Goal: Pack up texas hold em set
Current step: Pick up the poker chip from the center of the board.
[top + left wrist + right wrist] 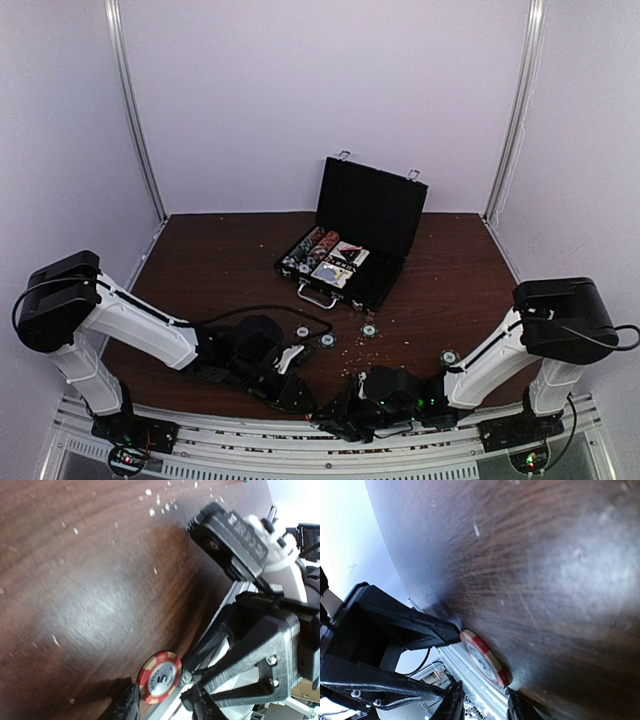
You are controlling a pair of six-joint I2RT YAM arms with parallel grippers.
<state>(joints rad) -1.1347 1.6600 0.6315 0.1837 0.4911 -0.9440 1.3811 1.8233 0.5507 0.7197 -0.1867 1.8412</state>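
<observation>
Where the red, cream-striped "5" chip [160, 676] lies, left fingers [126, 707] and right fingers [454, 701] both stand apart.

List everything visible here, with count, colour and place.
case: 1, black, open, far middle of table
stacked chips: several rows, striped, inside case
cards: count unclear, inside case
loose chips: 4, dark and pale, before the case
red chip: 1, red and cream, near table edge
crumbs: many, white, scattered on table
table: 1, dark brown
left arm, right arm: white and black, near edge
left gripper, right gripper: black, at the red chip
</observation>
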